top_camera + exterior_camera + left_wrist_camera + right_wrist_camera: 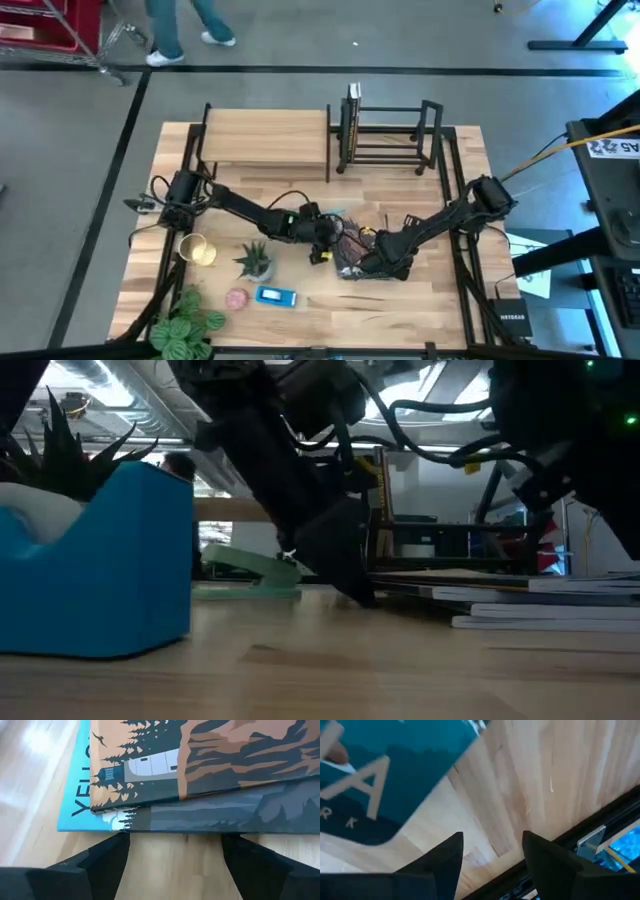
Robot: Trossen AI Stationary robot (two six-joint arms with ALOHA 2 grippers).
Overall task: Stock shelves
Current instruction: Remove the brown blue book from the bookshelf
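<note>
The left gripper (172, 855) is sitting low over the table (400, 300) with its two fingers spread apart, pinching nothing. Right in front of it, flat books (200, 775) are lying in a pile. The blue one at the bottom is showing big dark letters "YEL" and then the word is getting hidden. The covers on top are showing trees and brown rocks.

The right gripper (492, 855) is also spread apart and holding nothing. It is hovering by a teal book (385, 765) with white letters "A" and "R K".

Farther back, the wood-topped shelf (265, 135) is standing on black legs at the far edge of the table. Just beside it the black book rack (390, 135) is standing, with one book (354, 95) upright at its end.
</note>
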